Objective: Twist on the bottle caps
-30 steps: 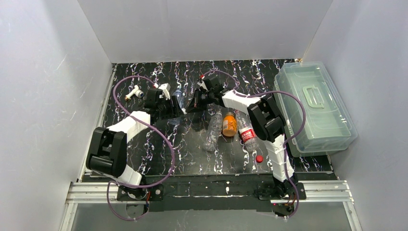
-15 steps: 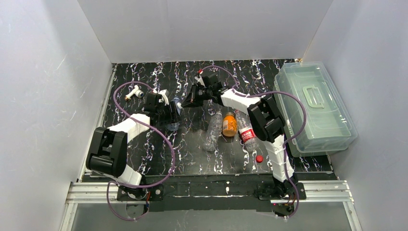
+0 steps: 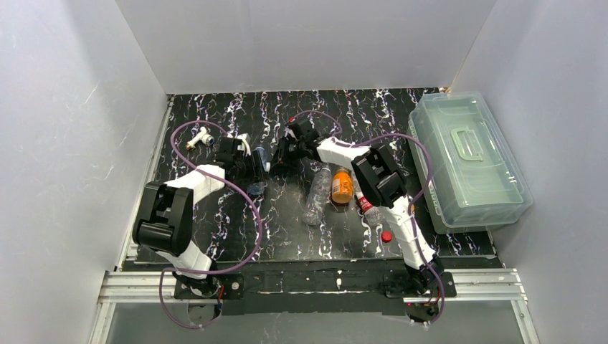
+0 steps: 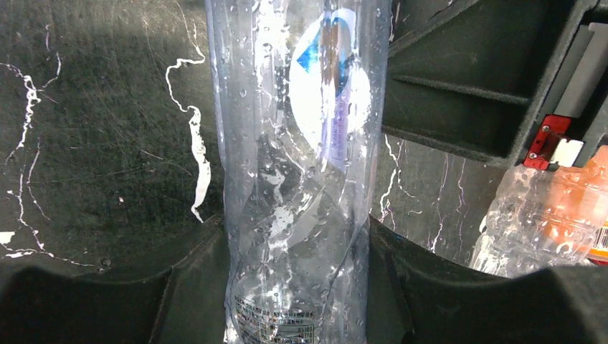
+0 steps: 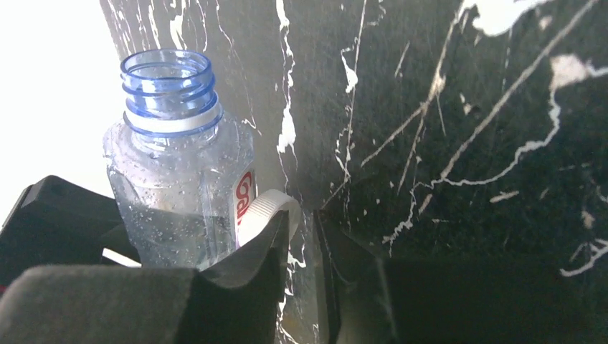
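My left gripper point(image 3: 253, 163) is shut on a clear, uncapped bottle point(image 3: 259, 153). In the left wrist view the bottle's body point(image 4: 294, 143) sits squeezed between the jaws of that gripper point(image 4: 297, 240). My right gripper point(image 3: 279, 155) is close on the bottle's right. In the right wrist view it point(image 5: 301, 215) is nearly closed, with a white cap point(image 5: 267, 209) at its fingertips, partly hidden behind the left finger. The cap sits beside and below the bottle's open blue threaded neck point(image 5: 168, 79). A red cap point(image 3: 386, 236) lies on the table near the front right.
Three bottles lie mid-table: a clear one point(image 3: 315, 193), an orange one point(image 3: 342, 185) and a red-labelled one point(image 3: 368, 202). A white-and-brass T fitting point(image 3: 197, 137) lies at the back left. A clear lidded bin point(image 3: 466, 154) fills the right side. White walls enclose the table.
My right gripper has moved left and down, right up to the held bottle. My left gripper has shifted slightly down with the bottle.
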Robot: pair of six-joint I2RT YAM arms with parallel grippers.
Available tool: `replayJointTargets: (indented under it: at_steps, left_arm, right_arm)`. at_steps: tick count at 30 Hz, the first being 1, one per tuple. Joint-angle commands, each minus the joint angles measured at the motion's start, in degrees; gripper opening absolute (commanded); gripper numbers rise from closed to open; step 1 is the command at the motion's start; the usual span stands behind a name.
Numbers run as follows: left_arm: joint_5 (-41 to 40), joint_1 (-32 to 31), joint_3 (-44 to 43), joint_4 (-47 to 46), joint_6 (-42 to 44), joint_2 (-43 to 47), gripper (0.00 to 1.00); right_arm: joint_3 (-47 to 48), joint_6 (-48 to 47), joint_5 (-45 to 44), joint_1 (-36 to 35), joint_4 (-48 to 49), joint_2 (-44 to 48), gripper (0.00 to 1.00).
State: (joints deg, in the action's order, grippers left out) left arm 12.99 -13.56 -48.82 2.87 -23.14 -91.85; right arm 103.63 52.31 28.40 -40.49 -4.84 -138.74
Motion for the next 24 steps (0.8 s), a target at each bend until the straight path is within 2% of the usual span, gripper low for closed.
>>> replayJointTargets:
  at_steps: [1, 5, 10, 15, 17, 24]
  left_arm:
    - [1.14, -0.34, -1.7, 1.24, 1.05, -0.6, 0.0]
    - [1.19, -0.4, -1.63, 1.43, 1.06, -0.94, 0.0]
    - [1.33, -0.81, -1.59, 1.58, 1.07, -0.85, 0.0]
    - [1.71, -1.13, -1.72, 2.0, 0.81, -1.66, 0.0]
    - [1.34, -1.39, -1.85, 2.23, 0.81, -1.91, 0.0]
    - [1.0, -2.19, -2.52, 2.86, 0.42, -2.7, 0.0]
  right_arm:
    - [4.9, -3.76, -6.13, -0.84, -6.67, -1.75, 0.3]
    - [4.37, -6.07, -11.13, -0.77, -11.01, 0.06, 0.38]
    - [-0.71, -6.13, -14.44, -0.13, -10.2, 3.18, 0.44]
    - [-1.71, -6.26, -15.91, 0.06, -11.84, 3.35, 0.36]
    - [-1.31, -6.94, -16.98, 0.08, -13.23, 3.35, 0.27]
    - [-2.18, -8.09, -20.24, 0.06, -14.94, 4.5, 0.12]
